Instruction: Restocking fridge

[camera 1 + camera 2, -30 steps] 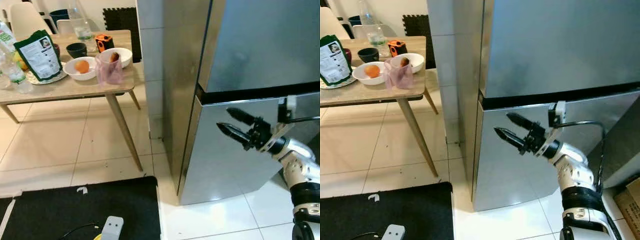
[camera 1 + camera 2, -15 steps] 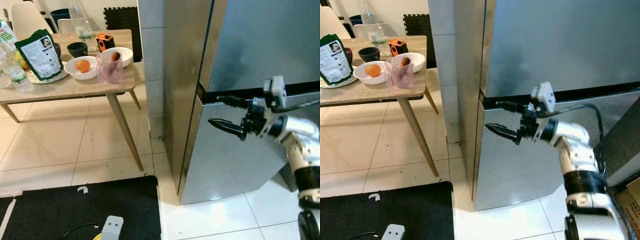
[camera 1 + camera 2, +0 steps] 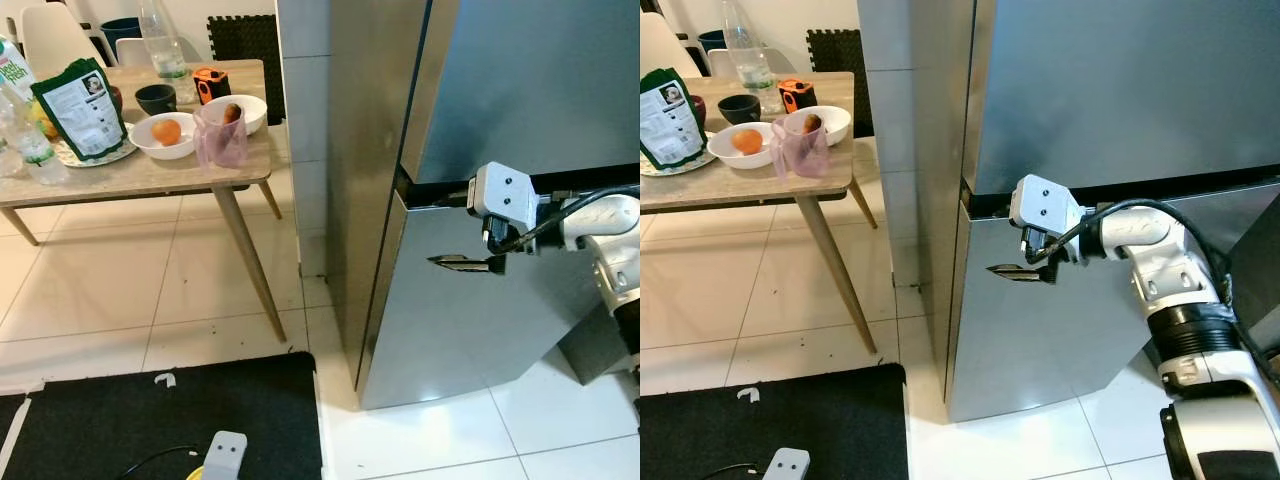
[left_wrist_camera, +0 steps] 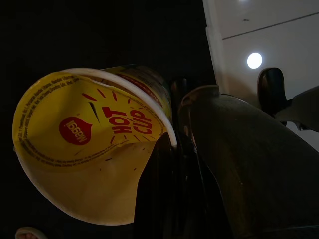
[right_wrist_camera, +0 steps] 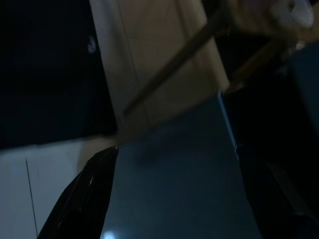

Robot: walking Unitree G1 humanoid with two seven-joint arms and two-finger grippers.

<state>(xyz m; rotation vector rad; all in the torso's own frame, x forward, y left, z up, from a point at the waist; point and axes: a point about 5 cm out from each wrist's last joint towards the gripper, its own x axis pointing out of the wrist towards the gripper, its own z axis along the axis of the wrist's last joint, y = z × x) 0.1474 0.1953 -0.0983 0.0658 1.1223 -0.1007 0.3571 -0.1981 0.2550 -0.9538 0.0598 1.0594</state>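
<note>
Head view: I'm holding the right gripper (image 3: 452,230) at the seam between the fridge (image 3: 520,90) doors, near the hinge-side edge, fingers spread wide, one in the gap. Left wrist: the left gripper (image 4: 199,164) is gripping a yellow Hot Cup (image 4: 89,144). Right wrist: dark, one finger (image 5: 84,194) lying against the steel door.

I count one fridge (image 3: 480,120) with two doors, both shut. On the surface (image 3: 150,172) I see two white bowls (image 3: 160,145), one dark bowl (image 3: 154,98), one pink cup (image 3: 220,140), one orange (image 3: 165,131), one green snack bag (image 3: 80,110) and at least three clear bottles (image 3: 160,45). One black mat (image 3: 150,420) lies on the floor. One yellow noodle cup (image 4: 94,144) shows in my left wrist view.
</note>
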